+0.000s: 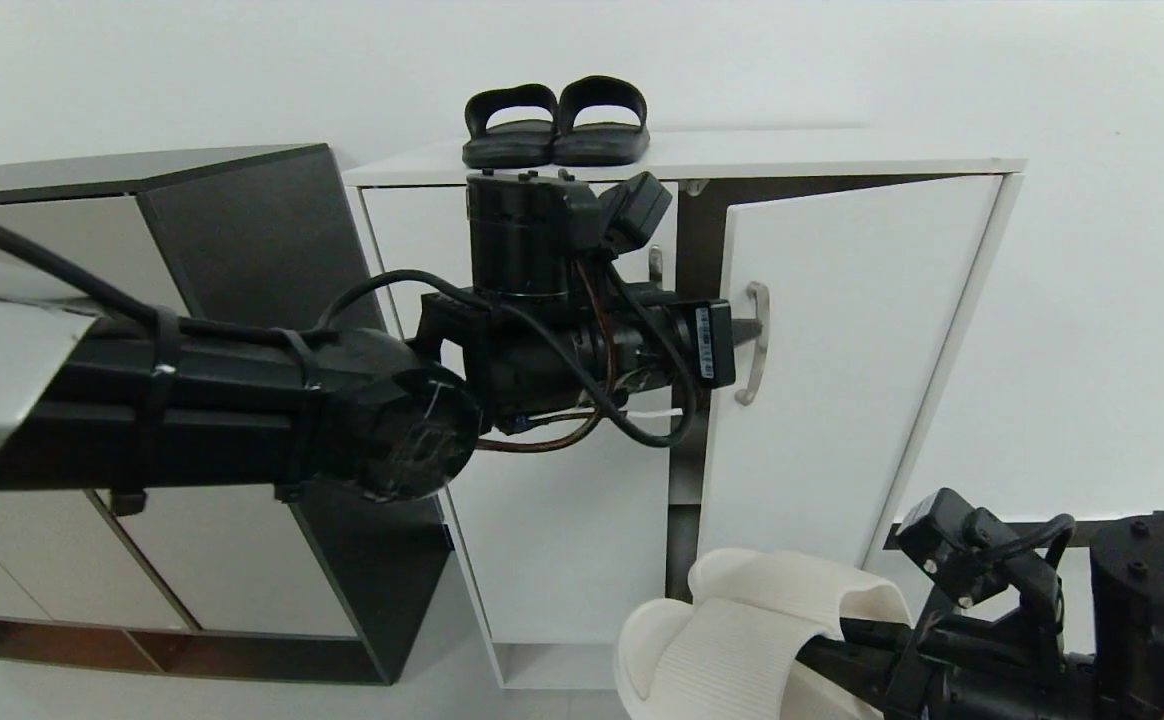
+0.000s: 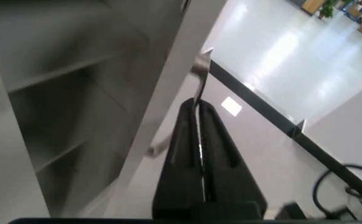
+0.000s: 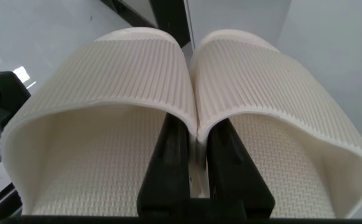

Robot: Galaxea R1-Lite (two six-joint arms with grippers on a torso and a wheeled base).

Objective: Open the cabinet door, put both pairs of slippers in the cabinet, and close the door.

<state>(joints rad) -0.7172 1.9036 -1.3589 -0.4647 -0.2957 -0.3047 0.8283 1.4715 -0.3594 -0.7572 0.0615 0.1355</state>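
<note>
A pair of black slippers (image 1: 555, 125) sits on top of the white cabinet (image 1: 842, 160). Its right door (image 1: 842, 400) stands ajar, leaving a dark gap beside the closed left door (image 1: 552, 530). My left gripper (image 1: 745, 328) is shut on the door's metal handle (image 1: 757, 345). In the left wrist view the handle (image 2: 199, 71) runs in between the closed fingers (image 2: 215, 134), and the cabinet's shelves (image 2: 56, 68) show inside. Low in front of the cabinet, my right gripper (image 3: 195, 140) is shut on the adjoining inner walls of the white slippers (image 3: 137, 81), holding the white slippers (image 1: 742, 630) side by side.
A dark cabinet with grey panels (image 1: 242, 230) stands against the white cabinet's left side. A plain white wall (image 1: 1092, 300) runs behind and to the right. The glossy floor (image 2: 280, 56) lies beyond the door.
</note>
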